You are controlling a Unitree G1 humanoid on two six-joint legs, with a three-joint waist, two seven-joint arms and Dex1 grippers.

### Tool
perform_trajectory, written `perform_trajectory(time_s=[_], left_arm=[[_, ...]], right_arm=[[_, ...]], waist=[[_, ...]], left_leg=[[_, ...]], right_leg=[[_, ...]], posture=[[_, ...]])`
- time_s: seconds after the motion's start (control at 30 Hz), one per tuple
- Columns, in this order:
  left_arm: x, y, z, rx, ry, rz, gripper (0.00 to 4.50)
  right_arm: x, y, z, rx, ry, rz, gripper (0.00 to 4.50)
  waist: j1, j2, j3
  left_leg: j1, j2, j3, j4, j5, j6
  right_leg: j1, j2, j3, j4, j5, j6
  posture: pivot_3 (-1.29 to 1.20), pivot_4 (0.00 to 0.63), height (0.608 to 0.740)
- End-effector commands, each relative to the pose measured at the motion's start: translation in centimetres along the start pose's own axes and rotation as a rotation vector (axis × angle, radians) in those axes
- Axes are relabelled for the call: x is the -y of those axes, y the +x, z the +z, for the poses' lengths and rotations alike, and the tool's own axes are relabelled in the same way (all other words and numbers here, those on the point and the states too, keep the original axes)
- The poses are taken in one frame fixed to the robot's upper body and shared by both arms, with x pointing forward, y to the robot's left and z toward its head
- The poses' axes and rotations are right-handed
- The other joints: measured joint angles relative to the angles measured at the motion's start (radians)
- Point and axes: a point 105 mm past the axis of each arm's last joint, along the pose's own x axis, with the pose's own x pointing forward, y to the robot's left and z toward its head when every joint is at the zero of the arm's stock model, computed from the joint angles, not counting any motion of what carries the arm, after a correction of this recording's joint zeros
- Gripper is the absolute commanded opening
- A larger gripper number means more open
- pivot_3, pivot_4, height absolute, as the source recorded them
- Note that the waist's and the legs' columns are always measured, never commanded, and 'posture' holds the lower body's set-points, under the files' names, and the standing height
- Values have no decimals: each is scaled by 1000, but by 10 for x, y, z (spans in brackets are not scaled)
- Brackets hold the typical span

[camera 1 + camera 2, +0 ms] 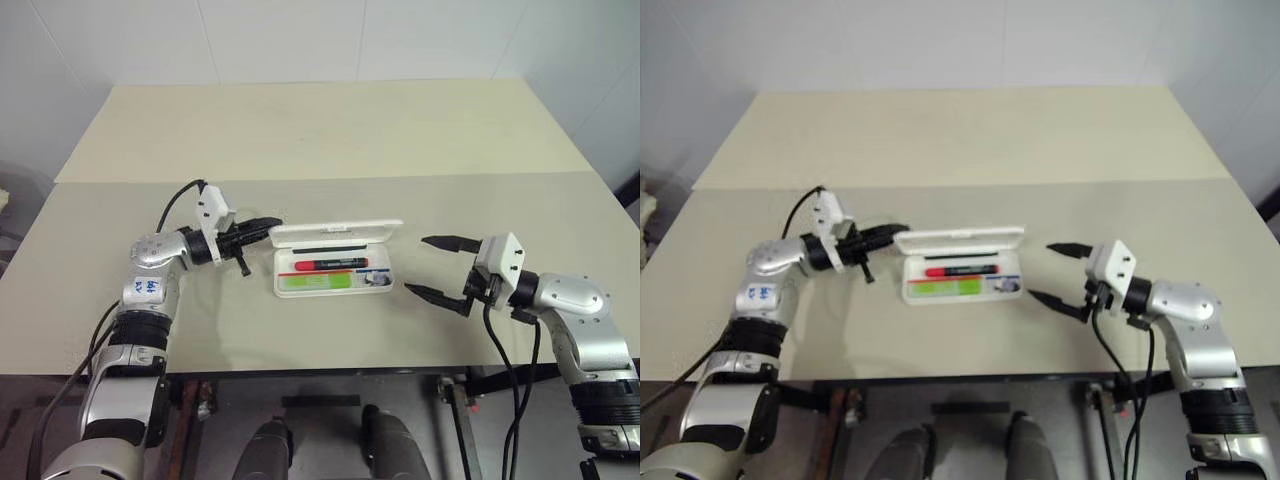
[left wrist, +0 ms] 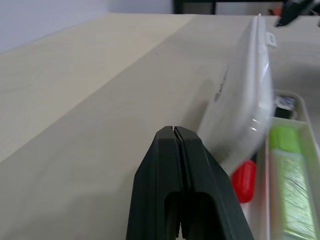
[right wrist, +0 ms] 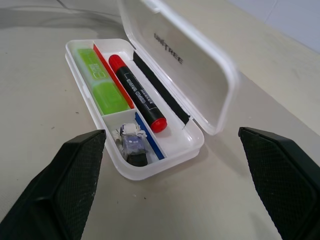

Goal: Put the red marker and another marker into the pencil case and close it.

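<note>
Left gripper pinched closed, empty, tips at left end of raised lid of flat white hard-plastic pencil case on beige table. Right gripper spread wide, empty, beside case's right end. Thick red marker and thick light-green marker lie inside.

The case sits mid-table, lid raised at the back — red marker inside, behind the green marker; grippers flank it — left, right.
</note>
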Motion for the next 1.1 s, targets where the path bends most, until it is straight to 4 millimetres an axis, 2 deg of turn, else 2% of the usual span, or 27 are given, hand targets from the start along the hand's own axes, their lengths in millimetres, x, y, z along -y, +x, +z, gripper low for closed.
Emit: perform_trajectory(time_s=[0.03,0.3,0.6,0.87,1.1], left_arm=[[16,8,13,-22,147,-153,57],[36,21,12,-90,187,-314,57],[50,47,1,-224,175,-341,57],[64,49,-8,-304,152,-381,57],[74,43,-21,-356,112,-402,57]], right_arm=[[-1,4,20,49,-37,-4,4500],[-7,3,34,43,-28,-19,4500],[-7,5,34,40,-14,-51,4500],[-9,4,32,71,4,-96,4500],[-11,0,20,73,10,-111,4500]], waist=[[0,0,0],[0,0,0],[0,0,0],[-1,0,0],[-2,0,0]], left_leg=[[0,0,0,0,0,0],[0,0,0,1,0,0],[0,0,0,1,0,1],[0,0,0,1,0,1],[1,0,0,1,0,1]], right_leg=[[0,0,0,0,0,0],[0,0,0,0,0,0],[0,0,0,1,0,0],[0,0,0,1,0,0],[0,0,1,1,0,0]], posture=[[0,150,740],[0,150,740],[0,150,740],[0,150,740],[0,150,740]])
